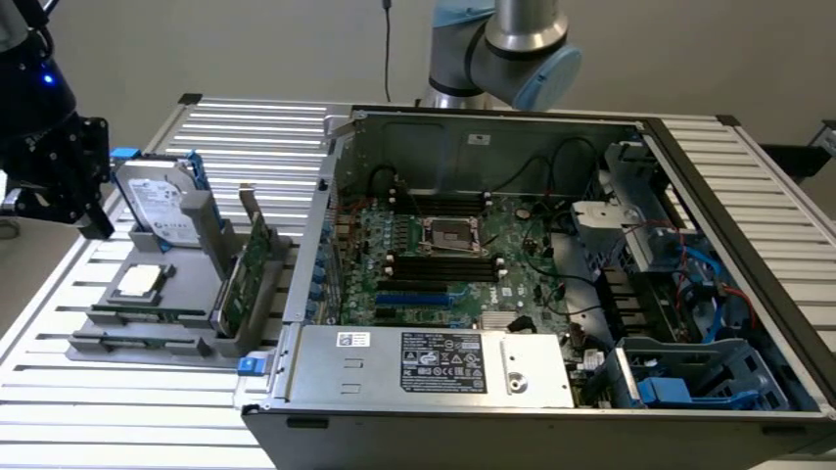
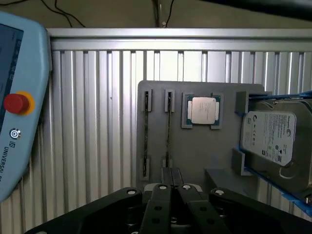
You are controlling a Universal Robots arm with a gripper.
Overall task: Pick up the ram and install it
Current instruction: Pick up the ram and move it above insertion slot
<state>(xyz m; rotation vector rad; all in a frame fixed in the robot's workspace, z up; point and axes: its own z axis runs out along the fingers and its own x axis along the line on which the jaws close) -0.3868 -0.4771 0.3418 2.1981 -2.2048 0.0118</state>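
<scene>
Above the tray (image 2: 204, 151), the gripper (image 2: 171, 173) is poised, jaws shut and empty; approach to the ram (image 2: 168, 129) is judged in hand.

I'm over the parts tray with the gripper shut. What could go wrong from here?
1. The gripper is shut above the ram. Lowered like that, it would likely press on the stick's top edge instead of straddling it.
2. A second stick stands in the neighbouring slot, so an opened finger might catch it.
</scene>
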